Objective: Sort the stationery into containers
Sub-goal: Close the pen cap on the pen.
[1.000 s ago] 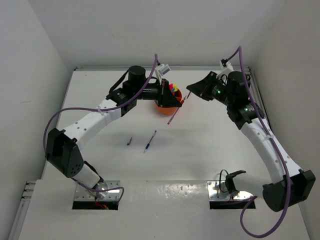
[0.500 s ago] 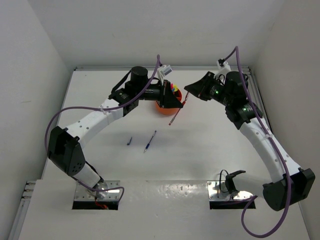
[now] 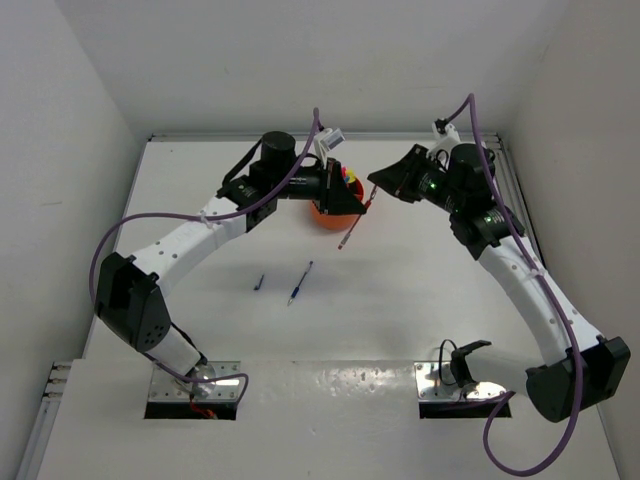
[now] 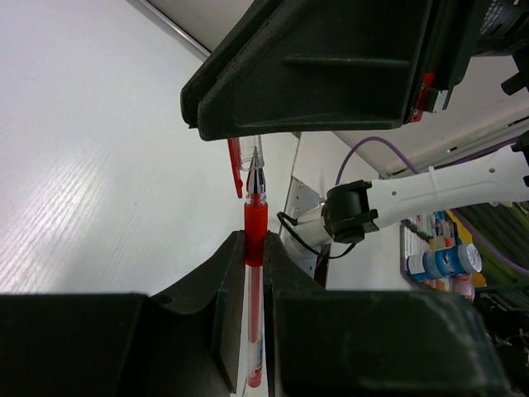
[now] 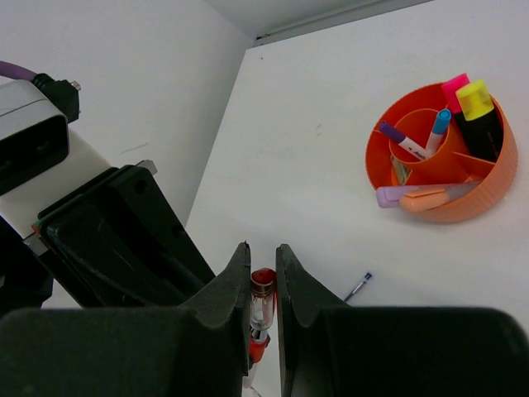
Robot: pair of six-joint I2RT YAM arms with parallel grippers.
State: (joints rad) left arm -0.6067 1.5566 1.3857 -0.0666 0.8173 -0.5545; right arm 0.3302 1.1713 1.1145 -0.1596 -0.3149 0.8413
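Observation:
My left gripper (image 3: 350,205) is shut on a thin red pen (image 3: 344,237) and holds it in the air above the round orange tub (image 3: 324,218). In the left wrist view the pen (image 4: 255,223) sits clamped between the jaws. My right gripper (image 3: 375,190) meets it from the right. In the right wrist view its jaws (image 5: 263,253) are closed around the pen's clear, red-tipped cap (image 5: 263,287). The tub (image 5: 498,184) holds pink-capped (image 5: 455,85) and yellow-capped (image 5: 475,99) highlighters, a lilac marker (image 5: 395,195), an orange marker (image 5: 436,198) and two thin pens in its central cup.
A blue pen and its cap lie on the table in front of the tub. One of them shows in the right wrist view (image 5: 358,287). The white enclosure walls stand close at the back and both sides.
My right gripper has moved a little left with the pen's cap end. My left gripper has shifted slightly right with the red pen.

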